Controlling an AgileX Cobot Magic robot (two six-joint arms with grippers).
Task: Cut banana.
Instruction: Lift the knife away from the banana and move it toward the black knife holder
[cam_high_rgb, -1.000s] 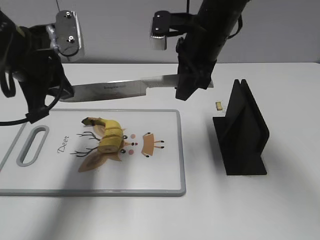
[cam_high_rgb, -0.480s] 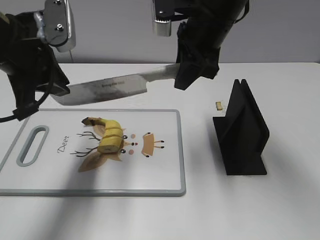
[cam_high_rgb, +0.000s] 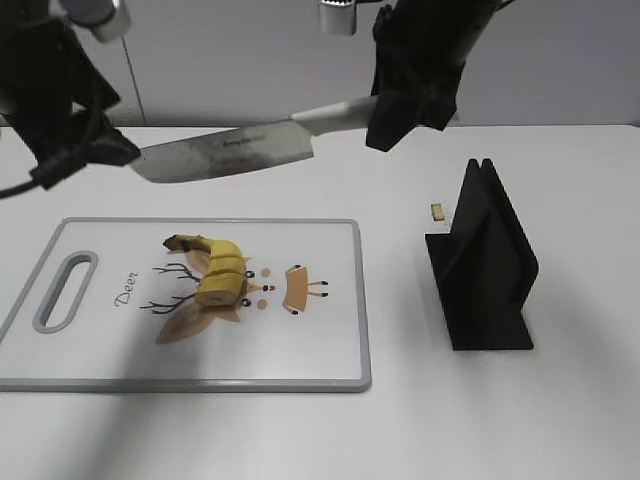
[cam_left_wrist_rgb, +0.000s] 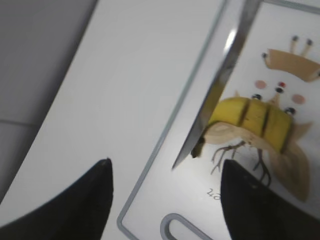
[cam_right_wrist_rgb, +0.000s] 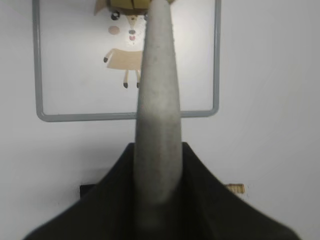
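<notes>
Handling of the banana (cam_high_rgb: 218, 270) is judged to call for care: it is soft, light and slippery at the cut faces, and likely to roll or slide under a blade. It lies on the cutting board (cam_high_rgb: 330, 365), near the middle, already scored into several slices that sit together. The knife (cam_high_rgb: 225, 155) is held level above the board's far edge, well clear of the fruit. Its pale handle (cam_right_wrist_rgb: 156, 130) is clamped in the right claw (cam_right_wrist_rgb: 157, 200), which is closed around it; this is judged the correct hold, well away from the stiff, sharp blade. The left claw (cam_left_wrist_rgb: 165, 200) is spread wide and holds nothing. The word "Deer" (cam_high_rgb: 125, 288) is printed on the board beside a cartoon deer. Lettering on the blade is too small to be read. A black knife stand (cam_high_rgb: 483, 265) rests on the surface (cam_high_rgb: 560, 420).
</notes>
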